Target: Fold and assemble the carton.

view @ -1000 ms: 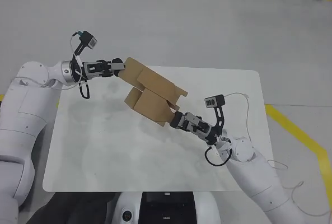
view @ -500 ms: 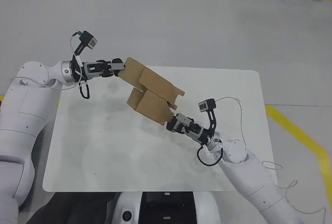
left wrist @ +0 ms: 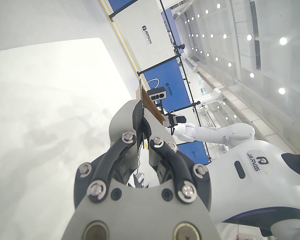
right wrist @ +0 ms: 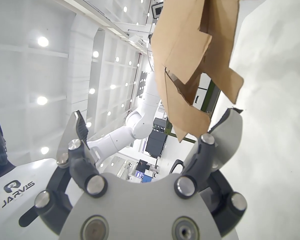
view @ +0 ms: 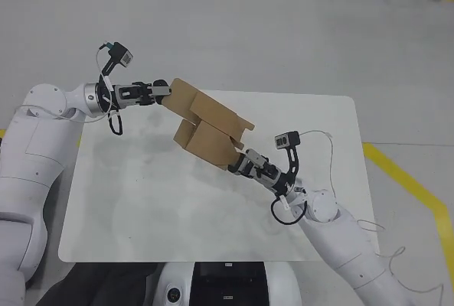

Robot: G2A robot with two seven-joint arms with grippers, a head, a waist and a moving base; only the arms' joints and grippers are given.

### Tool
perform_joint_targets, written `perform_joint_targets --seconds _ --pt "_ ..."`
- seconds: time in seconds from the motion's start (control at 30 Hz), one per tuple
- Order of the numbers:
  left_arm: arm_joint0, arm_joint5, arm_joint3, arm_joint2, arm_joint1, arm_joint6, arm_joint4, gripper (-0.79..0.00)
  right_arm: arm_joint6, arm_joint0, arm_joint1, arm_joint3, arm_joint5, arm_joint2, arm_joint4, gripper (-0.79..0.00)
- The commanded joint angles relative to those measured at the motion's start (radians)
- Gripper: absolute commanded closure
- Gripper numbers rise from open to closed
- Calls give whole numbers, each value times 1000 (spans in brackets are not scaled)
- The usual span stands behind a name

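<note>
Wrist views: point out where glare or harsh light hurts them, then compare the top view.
Left wrist view: the table is blown out near white beside the left gripper; ceiling lamps flare. Right wrist view: lamps flare too, but the carton is evenly lit, its inner folds shaded. Top view: flat, even light, no glare.

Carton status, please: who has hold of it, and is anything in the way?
Left tool shut on carton corner, over the table. Right tool open at the opposite flaps, not gripping. No obstruction seen.
</note>
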Motion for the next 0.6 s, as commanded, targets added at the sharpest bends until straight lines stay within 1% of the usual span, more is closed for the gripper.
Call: perform_joint_targets --seconds 0.0,0.33,0.57 --pt "0 0 0 0 0 0 0 0 6 -10 3 -20 5 16 -1 -785" --pt "0 0 0 0 0 0 0 0 31 -55 18 -118 30 84 -14 -785" --pt "0 0 0 0 0 0 0 0 42 -70 20 -161 43 103 -14 -785"
